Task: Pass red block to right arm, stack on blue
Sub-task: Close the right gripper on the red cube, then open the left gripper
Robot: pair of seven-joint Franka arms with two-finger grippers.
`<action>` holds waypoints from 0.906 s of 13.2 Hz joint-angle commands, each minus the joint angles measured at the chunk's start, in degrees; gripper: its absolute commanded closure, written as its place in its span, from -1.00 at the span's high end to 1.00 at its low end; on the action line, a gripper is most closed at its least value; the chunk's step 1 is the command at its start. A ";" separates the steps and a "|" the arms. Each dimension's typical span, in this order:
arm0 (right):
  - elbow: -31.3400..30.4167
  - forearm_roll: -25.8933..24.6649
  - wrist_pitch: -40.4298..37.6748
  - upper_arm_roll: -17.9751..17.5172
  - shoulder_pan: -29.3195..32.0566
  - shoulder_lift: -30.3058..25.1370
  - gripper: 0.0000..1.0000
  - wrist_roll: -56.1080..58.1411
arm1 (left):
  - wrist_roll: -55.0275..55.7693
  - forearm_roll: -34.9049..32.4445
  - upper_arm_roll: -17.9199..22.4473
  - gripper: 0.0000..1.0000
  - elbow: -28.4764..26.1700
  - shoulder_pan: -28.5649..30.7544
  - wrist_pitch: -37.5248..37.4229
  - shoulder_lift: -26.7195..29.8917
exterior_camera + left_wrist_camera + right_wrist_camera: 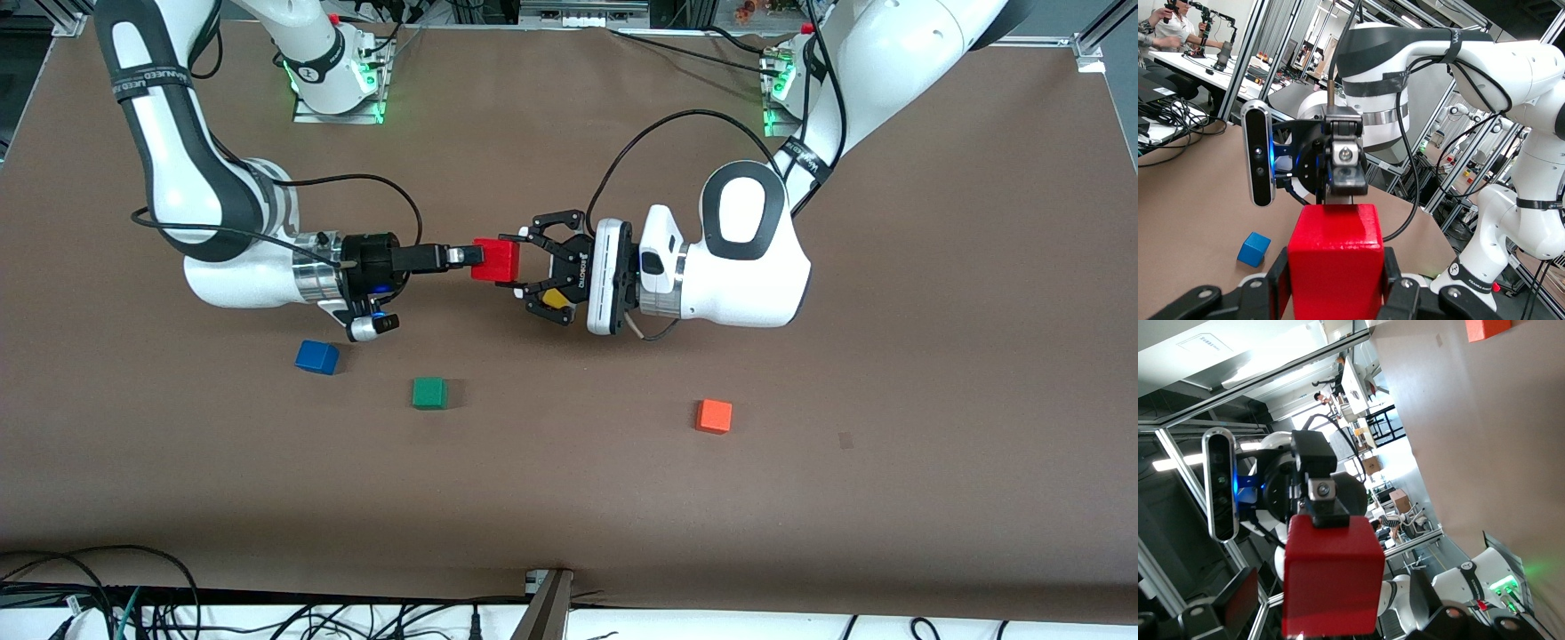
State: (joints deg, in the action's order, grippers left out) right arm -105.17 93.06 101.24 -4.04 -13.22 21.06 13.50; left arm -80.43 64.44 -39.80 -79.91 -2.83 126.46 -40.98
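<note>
The red block point(495, 260) hangs in the air over the middle of the table. My left gripper point(526, 263), the slim black one, is shut on its two sides; in the left wrist view its fingers point(1277, 280) press against the red block point(1335, 263). My right gripper point(476, 256), black and claw-like, is at the block's other end. In the right wrist view its pads point(1238, 600) stand open, clear of the red block point(1331, 577) on both sides. The blue block point(317, 356) lies on the table below the left wrist and also shows in the left wrist view point(1253, 249).
A green cube point(429, 392) lies beside the blue block, to its right in the front view. An orange cube point(714, 415) lies nearer the front camera than the left wrist and shows in the right wrist view point(1487, 328). Cables run along the table's front edge.
</note>
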 commanded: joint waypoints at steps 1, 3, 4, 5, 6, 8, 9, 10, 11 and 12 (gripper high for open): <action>-1.18 1.60 1.68 -0.26 -0.49 -1.46 0.96 1.09 | -0.78 1.83 -0.01 -1.00 1.60 -0.77 0.46 -0.68; -0.56 1.69 1.77 -0.26 -0.49 -1.37 0.56 1.17 | -0.78 2.18 -0.01 -1.00 1.60 -0.77 0.46 -0.68; -0.30 1.60 1.68 -0.26 -0.49 -1.46 0.20 1.44 | -0.78 2.18 -0.01 -1.00 1.60 -0.77 0.46 -0.68; -0.30 1.69 1.51 -0.17 -0.40 -1.54 -0.21 2.05 | -0.78 2.18 -0.01 -1.00 1.69 -0.77 0.46 -0.68; -0.30 1.69 1.24 -0.17 -0.40 -1.63 -0.47 2.14 | -0.78 2.18 -0.01 -1.00 1.60 -0.77 0.46 -0.68; -0.30 1.60 1.33 -0.09 -0.40 -1.81 -0.85 2.14 | -0.78 2.18 -0.01 -1.00 1.60 -0.69 0.46 -0.59; -0.30 1.60 1.33 0.00 -0.40 -1.81 -0.87 2.14 | -0.78 2.18 -0.01 -0.49 1.69 -0.77 0.46 -0.59; -0.30 1.60 1.33 0.09 -0.32 -1.89 -0.90 2.14 | -0.69 2.26 -0.01 0.99 1.69 -0.69 0.37 -0.68; -0.21 1.60 1.24 0.18 -0.32 -1.90 -0.90 2.14 | -0.17 2.53 -0.01 1.00 1.69 -0.60 0.37 -0.59; -0.21 1.60 1.24 0.26 -0.32 -1.98 -0.90 2.14 | 0.10 2.53 -0.10 1.00 1.69 -0.60 0.37 -0.59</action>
State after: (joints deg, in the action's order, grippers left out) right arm -104.56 93.67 102.11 -3.89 -13.61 20.56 14.51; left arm -80.58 65.19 -39.80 -79.39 -3.03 126.56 -41.00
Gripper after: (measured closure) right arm 0.414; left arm 0.295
